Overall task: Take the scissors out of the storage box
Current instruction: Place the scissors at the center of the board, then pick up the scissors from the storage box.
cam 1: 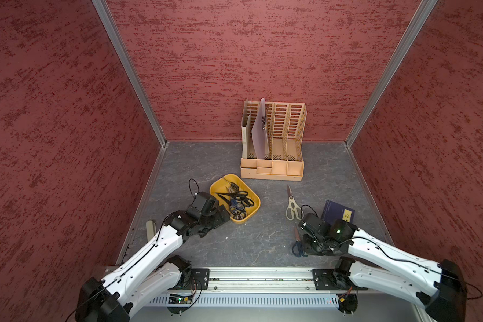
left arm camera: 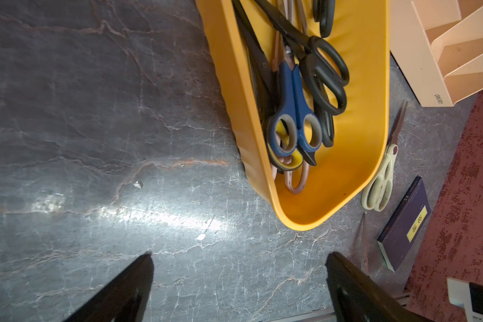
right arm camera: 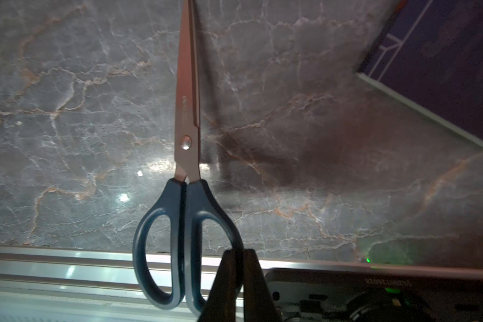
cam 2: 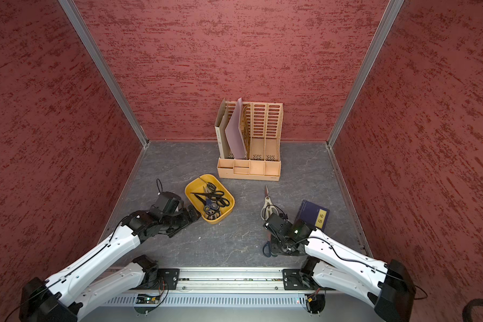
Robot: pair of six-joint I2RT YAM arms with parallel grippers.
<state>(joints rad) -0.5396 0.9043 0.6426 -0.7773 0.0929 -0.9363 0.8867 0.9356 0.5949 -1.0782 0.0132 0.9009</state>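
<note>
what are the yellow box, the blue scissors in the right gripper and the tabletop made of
The storage box looks like moulded plastic: smooth mustard-yellow, rounded corners. The dark blue scissors seem to have metal blades, flat and reflective with a pivot rivet; handles look like matte plastic or rubber. The tabletop is glossy grey with pale veins: stone or printed laminate, cannot tell.

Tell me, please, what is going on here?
The right arm has its jaws shut on a handle loop of dark blue scissors, already outside the yellow storage box. The left arm hovers beside the box, jaws wide open and empty. Cream shears lie on the table; several pairs remain inside.
</note>
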